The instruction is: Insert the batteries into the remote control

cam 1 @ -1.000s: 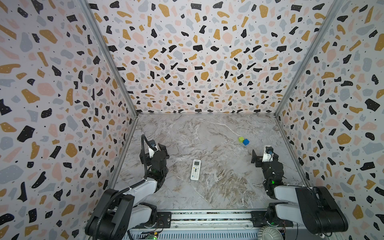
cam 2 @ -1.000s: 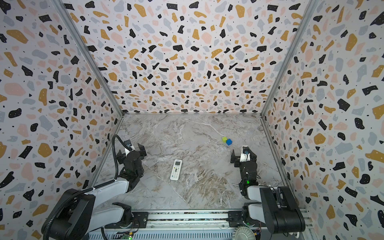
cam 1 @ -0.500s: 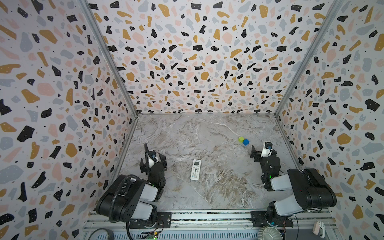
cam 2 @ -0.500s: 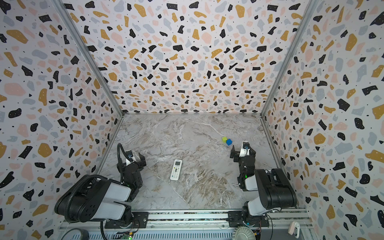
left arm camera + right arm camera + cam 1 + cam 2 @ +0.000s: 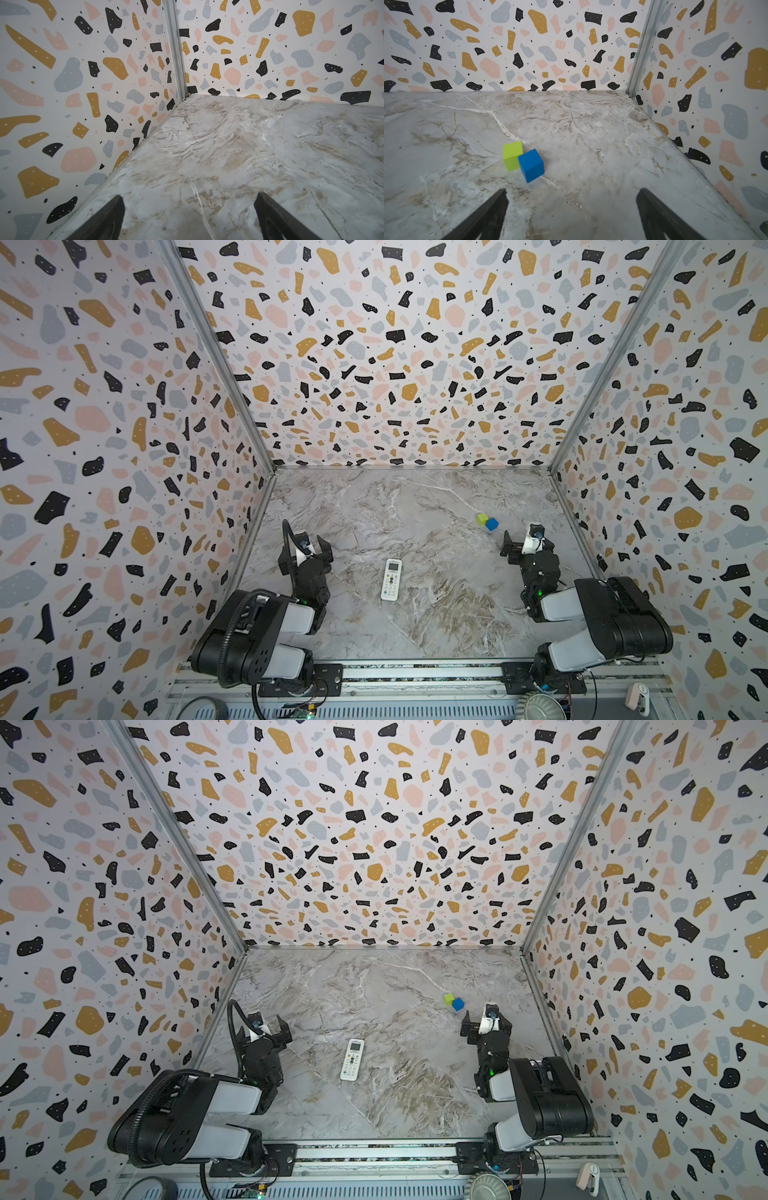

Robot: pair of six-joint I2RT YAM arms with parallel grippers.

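The walls [image 5: 395, 344] around me are white, scattered with black, mustard, pink and blue-grey blobs, many of them dotted with tiny white specks. Silver corner posts [image 5: 216, 356] divide them. The table [image 5: 415, 506] is grey marble with beige-brown streaks and a thin white vein at the far right. The remote control [image 5: 391, 579] is white, with a dark grey screen and a few dark buttons. On the far right are a lime green cube [image 5: 512, 155] and a bright blue cube [image 5: 531, 165]. My left arm [image 5: 257, 639] and right arm [image 5: 615, 618] are black with pale grey links. My left gripper [image 5: 189, 196] and right gripper [image 5: 572, 190] are black.

Slim white remote control [image 5: 391, 580], buttons up, flat on the marble table [image 5: 415, 506], screen end forward.
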